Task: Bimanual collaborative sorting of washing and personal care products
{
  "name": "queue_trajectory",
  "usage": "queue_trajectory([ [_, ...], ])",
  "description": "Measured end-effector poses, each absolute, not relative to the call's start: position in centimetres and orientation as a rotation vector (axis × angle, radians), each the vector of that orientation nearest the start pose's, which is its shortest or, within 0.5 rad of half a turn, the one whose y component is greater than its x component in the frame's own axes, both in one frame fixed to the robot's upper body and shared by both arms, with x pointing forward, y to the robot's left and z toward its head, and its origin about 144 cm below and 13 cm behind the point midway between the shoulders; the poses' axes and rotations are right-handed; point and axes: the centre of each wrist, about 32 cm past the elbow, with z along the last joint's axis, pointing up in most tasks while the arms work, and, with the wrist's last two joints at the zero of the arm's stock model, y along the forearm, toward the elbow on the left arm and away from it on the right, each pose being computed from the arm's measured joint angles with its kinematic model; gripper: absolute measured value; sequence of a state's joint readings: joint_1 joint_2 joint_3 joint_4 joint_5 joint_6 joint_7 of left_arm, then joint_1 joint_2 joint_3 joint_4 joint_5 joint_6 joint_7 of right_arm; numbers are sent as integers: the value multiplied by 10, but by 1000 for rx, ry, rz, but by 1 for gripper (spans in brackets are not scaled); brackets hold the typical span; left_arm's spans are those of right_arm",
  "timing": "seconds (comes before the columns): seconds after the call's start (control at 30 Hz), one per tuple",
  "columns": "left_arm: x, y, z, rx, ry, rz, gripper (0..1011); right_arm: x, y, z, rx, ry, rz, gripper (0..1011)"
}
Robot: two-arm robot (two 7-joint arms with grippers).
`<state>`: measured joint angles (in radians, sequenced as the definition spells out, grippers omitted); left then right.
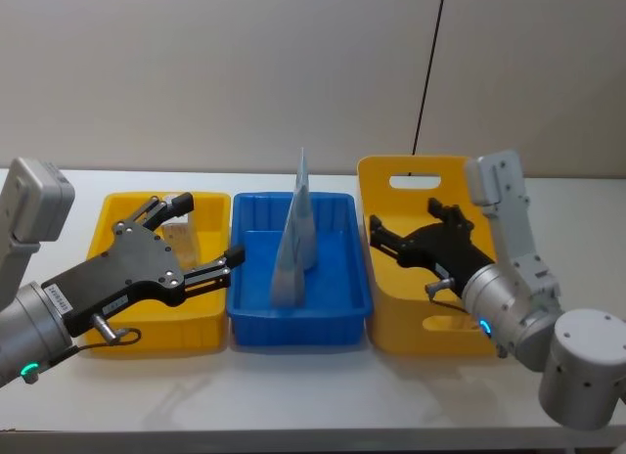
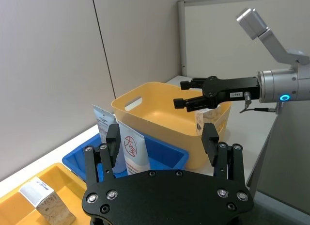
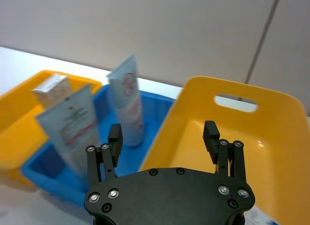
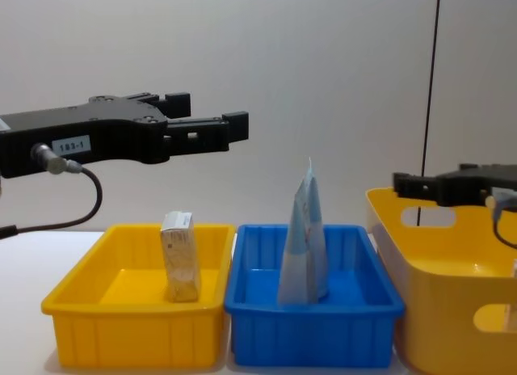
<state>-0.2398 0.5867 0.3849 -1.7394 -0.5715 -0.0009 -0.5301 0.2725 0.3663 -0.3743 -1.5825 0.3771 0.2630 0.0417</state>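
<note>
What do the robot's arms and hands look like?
Silver-grey arms with round joints and little glowing lights. The left gripper and right gripper are flat, black, two-fingered, dotted with screws. The left carries a white number label and a looping black cable.

Matte black plates with silver screws form the left gripper (image 1: 208, 229) and right gripper (image 1: 375, 234). Lower left: white label (image 1: 59, 297), looped black cable (image 1: 106, 334). Grey cylindrical wrists (image 1: 509, 312) carry green and blue lights.

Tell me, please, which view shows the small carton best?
The chest view: the carton stands upright in the low yellow bin, unobstructed. The head view partly hides it behind the left gripper; the left wrist view looks down on its top end; the right wrist view shows its top behind a pale blue tube.
</note>
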Motion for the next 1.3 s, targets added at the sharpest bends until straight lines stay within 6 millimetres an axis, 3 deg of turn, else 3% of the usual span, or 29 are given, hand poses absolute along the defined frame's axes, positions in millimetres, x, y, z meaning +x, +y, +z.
queue_trajectory([
  [0.63, 489, 261, 1249, -56, -162, 626, 1001, 500, -199, 1236, -205, 86, -942, 1003],
  [1.3, 489, 261, 1249, -56, -162, 626, 1001, 497, -179, 1228, -203, 34, -939, 1003],
])
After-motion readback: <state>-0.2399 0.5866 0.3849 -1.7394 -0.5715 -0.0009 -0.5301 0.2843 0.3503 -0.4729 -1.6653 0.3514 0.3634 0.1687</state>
